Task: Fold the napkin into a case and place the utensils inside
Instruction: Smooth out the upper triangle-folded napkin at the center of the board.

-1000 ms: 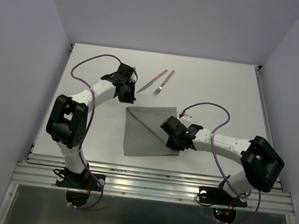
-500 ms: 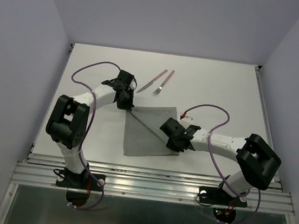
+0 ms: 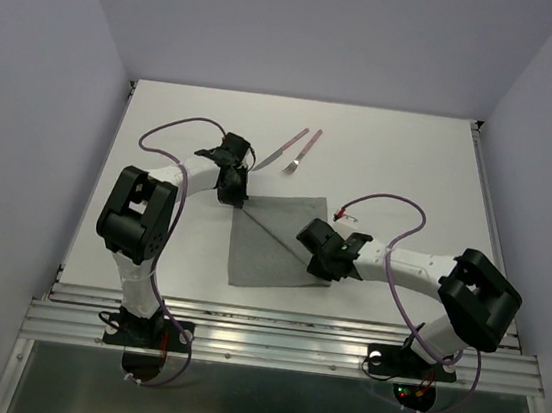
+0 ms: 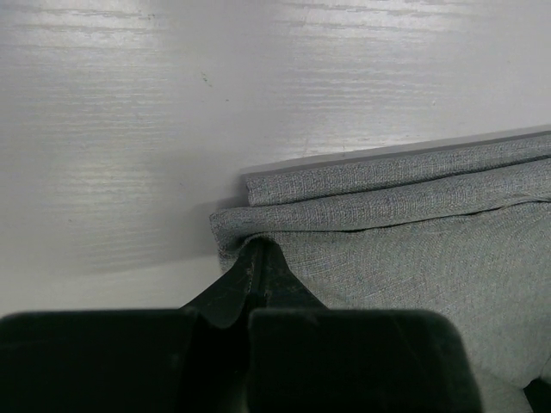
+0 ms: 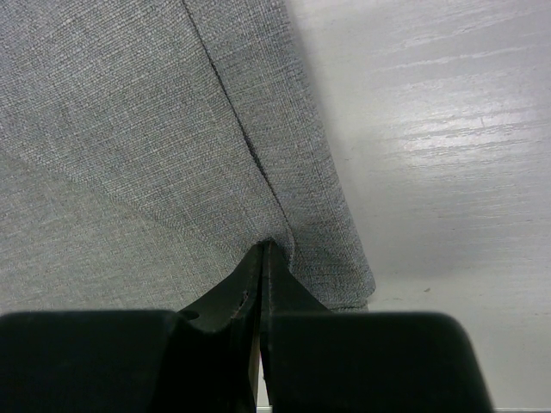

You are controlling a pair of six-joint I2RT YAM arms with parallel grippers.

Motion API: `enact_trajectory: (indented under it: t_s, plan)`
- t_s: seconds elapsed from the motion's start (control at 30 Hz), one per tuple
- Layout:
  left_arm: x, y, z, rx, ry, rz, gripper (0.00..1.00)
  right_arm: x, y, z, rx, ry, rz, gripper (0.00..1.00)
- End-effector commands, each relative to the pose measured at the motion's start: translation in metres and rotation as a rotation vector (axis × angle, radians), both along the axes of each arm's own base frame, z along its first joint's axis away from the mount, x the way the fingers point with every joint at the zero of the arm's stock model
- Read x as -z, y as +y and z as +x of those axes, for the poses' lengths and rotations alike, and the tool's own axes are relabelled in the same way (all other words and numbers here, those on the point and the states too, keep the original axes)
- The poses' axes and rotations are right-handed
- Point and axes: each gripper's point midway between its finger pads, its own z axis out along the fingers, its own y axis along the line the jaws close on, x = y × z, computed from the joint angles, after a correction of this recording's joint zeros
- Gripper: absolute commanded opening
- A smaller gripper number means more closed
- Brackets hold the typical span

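Note:
The grey napkin lies flat mid-table with a diagonal fold line across it. In the left wrist view its layered far-left corner shows stacked edges. My left gripper is shut, its tips pressed onto that corner. My right gripper is also shut, tips resting on the napkin just inside its near-right corner, beside a fold edge. The utensils lie beyond the napkin: a knife and a fork, pink-handled, side by side, touched by neither gripper.
The white table has walls at the back and on both sides. A metal rail runs along the near edge by the arm bases. Purple cables loop above both arms.
My left gripper has moved from the bare table left of the knife down onto the napkin's far-left corner, staying shut. The right gripper has hardly shifted.

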Motion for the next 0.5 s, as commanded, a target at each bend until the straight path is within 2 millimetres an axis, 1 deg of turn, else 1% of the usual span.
enact_trajectory:
  t_s: [0.0,0.1,0.13,0.2,0.23,0.33,0.37,0.43,0.47]
  plan:
    - [-0.013,-0.004,0.013,-0.006,-0.055,0.0,0.0,0.016,-0.016,-0.01,0.007,0.02,-0.053,0.02]
    - [-0.024,-0.004,0.014,-0.011,-0.08,-0.012,0.0,0.012,-0.017,-0.013,-0.002,0.013,-0.029,0.02]
    - [-0.031,-0.004,0.014,-0.013,-0.094,-0.02,0.0,0.003,-0.017,-0.011,0.001,-0.014,-0.01,0.02]
    - [-0.039,-0.005,0.015,-0.018,-0.107,-0.034,0.0,-0.01,-0.017,-0.008,0.003,-0.045,0.003,0.03]
    - [-0.048,-0.008,0.016,-0.015,-0.123,-0.047,0.0,-0.024,-0.015,-0.002,0.011,-0.083,0.027,0.03]
    - [-0.059,-0.009,0.017,-0.018,-0.138,-0.061,0.0,-0.04,-0.017,0.002,0.015,-0.12,0.033,0.04]
    - [-0.066,-0.01,0.019,-0.019,-0.153,-0.069,0.0,-0.045,-0.017,0.004,0.016,-0.134,0.035,0.04]
    - [-0.074,-0.012,0.02,-0.017,-0.165,-0.077,0.0,-0.047,-0.017,0.005,0.01,-0.134,0.026,0.05]
    - [-0.074,-0.012,0.019,-0.014,-0.163,-0.077,0.0,-0.046,-0.016,0.005,0.008,-0.13,0.024,0.05]
